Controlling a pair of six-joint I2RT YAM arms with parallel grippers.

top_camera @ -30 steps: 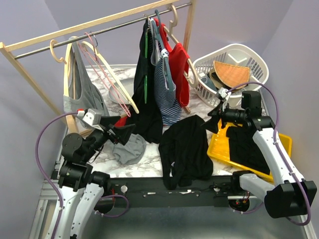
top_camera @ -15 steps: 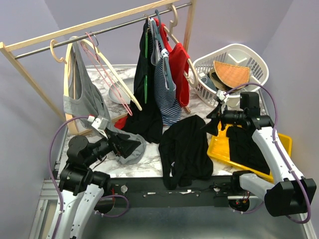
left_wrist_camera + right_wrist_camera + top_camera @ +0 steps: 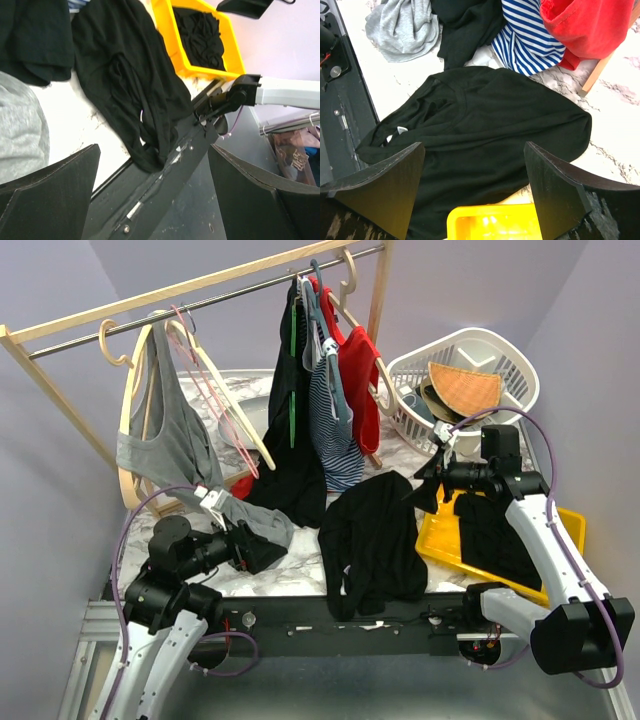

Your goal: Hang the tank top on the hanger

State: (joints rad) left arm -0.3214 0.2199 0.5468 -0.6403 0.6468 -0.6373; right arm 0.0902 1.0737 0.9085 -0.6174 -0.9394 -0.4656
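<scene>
The black tank top [image 3: 370, 540] lies crumpled on the marble table, one end drooping over the near edge. It also shows in the left wrist view [image 3: 125, 75] and the right wrist view [image 3: 490, 130]. The slim cream hanger [image 3: 235, 415] hangs on the rail at the left, beside a pink wire hanger [image 3: 205, 380]. My left gripper [image 3: 255, 545] is open and empty, low at the near left edge, left of the tank top; its jaws [image 3: 155, 200] stand wide apart. My right gripper [image 3: 425, 480] is open and empty, above the tank top's right side [image 3: 475, 190].
A grey tank top [image 3: 165, 440] hangs on a thick pale hanger. A grey cloth [image 3: 265, 525] lies by the left gripper. Black-and-green, striped and red tops [image 3: 335, 410] hang mid-rail. A yellow tray [image 3: 435, 545] holds another black garment [image 3: 495, 530]. A white basket [image 3: 500, 350] stands behind.
My left gripper has dropped and pulled back toward the near edge. The grey tank top and its hanger have swung left. The right arm has barely moved.
</scene>
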